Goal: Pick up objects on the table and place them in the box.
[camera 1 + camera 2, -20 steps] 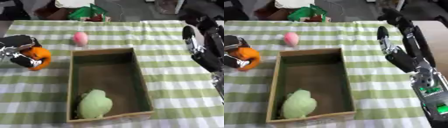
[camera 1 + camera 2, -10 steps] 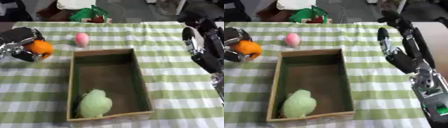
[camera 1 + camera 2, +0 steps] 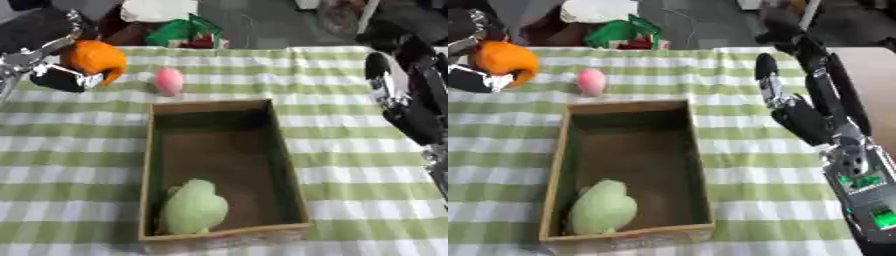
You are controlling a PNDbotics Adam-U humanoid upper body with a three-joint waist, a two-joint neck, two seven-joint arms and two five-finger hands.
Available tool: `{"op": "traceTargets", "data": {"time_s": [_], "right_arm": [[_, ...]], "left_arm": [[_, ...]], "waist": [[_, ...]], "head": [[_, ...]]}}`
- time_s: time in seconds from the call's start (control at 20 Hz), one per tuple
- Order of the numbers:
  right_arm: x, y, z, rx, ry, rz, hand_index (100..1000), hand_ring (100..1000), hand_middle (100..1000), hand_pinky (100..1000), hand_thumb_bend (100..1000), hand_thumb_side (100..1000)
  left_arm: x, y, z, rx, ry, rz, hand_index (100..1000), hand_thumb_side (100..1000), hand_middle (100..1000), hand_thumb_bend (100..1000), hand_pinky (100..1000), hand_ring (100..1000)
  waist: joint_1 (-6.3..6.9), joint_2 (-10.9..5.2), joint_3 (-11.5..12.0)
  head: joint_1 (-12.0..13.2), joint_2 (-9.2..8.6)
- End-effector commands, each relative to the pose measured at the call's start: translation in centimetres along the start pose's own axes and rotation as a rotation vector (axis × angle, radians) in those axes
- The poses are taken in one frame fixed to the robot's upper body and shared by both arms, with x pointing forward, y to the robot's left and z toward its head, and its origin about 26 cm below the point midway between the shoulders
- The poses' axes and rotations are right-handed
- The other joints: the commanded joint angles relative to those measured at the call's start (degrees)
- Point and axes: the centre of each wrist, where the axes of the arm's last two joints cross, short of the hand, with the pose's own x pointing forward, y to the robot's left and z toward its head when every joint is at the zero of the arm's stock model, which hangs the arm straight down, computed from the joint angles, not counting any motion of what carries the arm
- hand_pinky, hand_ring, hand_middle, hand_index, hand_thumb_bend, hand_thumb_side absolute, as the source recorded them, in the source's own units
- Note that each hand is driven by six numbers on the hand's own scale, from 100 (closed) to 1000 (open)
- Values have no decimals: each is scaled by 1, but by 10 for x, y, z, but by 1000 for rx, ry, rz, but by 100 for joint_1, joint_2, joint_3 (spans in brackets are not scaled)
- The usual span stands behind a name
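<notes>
Lying beside the box (image 3: pixel 286 165), a pink object (image 3: pixel 169 81) nears green clutter (image 3: pixel 182 31).

Green-and-white checked cloth (image 3: pixel 79 145) on table, matt. Rectangular brown wooden box (image 3: pixel 286 170), matt. Black right hand (image 3: pixel 798 107), glossy plastic with silver metal. Pink egg-shaped object (image 3: pixel 169 81), smooth, slight sheen.

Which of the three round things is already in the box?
The pale green one, at the box's near end. The pink one sits on the cloth; the orange one is in the left hand.
</notes>
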Motion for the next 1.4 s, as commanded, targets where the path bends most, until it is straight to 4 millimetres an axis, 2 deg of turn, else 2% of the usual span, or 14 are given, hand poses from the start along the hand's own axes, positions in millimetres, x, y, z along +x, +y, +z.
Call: {"op": "traceTargets", "data": {"time_s": [0.05, 0.25, 0.6, 0.65, 0.7, 1.05, 1.25, 1.3, 1.35, 1.4], "right_arm": [[7, -10, -8, -4, -43, 14, 923, 985, 743, 877, 100, 790], [9, -12, -13, -16, -55, 5, 925, 984, 745, 876, 100, 785], [14, -14, -21, -18, -85, -12, 924, 980, 744, 875, 100, 770], [14, -14, -22, -17, -88, -12, 924, 980, 744, 875, 100, 769], [15, -14, -23, -15, -91, -14, 924, 980, 744, 875, 100, 770], [15, -13, -24, -11, -92, -15, 925, 981, 741, 878, 100, 774], [16, -12, -24, -10, -91, -16, 925, 982, 740, 879, 100, 777], [16, -12, -24, -10, -91, -16, 925, 982, 740, 880, 100, 778], [16, -11, -23, -10, -89, -15, 925, 982, 740, 880, 100, 778], [15, -11, -23, -9, -87, -15, 925, 982, 739, 880, 100, 780]], "left_arm": [[24, 29, -18, 92, -115, -26, 503, 246, 401, 100, 247, 406], [63, 34, -38, 120, -238, -10, 498, 256, 398, 100, 245, 404], [129, 28, -59, 126, -425, 29, 485, 293, 389, 100, 243, 403], [135, 26, -60, 117, -437, 31, 484, 243, 389, 100, 244, 404], [139, 23, -62, 101, -446, 33, 483, 291, 389, 100, 245, 404], [152, 2, -68, 5, -483, 38, 492, 271, 400, 100, 256, 412], [157, -11, -73, -85, -504, 15, 527, 238, 432, 100, 303, 445], [158, -15, -74, -110, -507, 7, 566, 229, 465, 100, 350, 477], [158, -20, -75, -142, -509, -3, 566, 229, 465, 100, 350, 477], [158, -24, -76, -174, -510, -15, 616, 219, 498, 100, 385, 509]], "waist": [[14, -131, 8], [23, -146, 23], [49, -136, 96], [53, -133, 107], [60, -127, 118], [77, -55, 145], [74, -11, 117], [74, -5, 112], [72, 2, 109], [73, 5, 107]], "head": [[-10, -3], [-9, -17], [-3, -11], [-5, -3], [-7, 5], [-160, 14], [-160, -19], [-157, -26], [-157, -31], [-160, -35]]}}
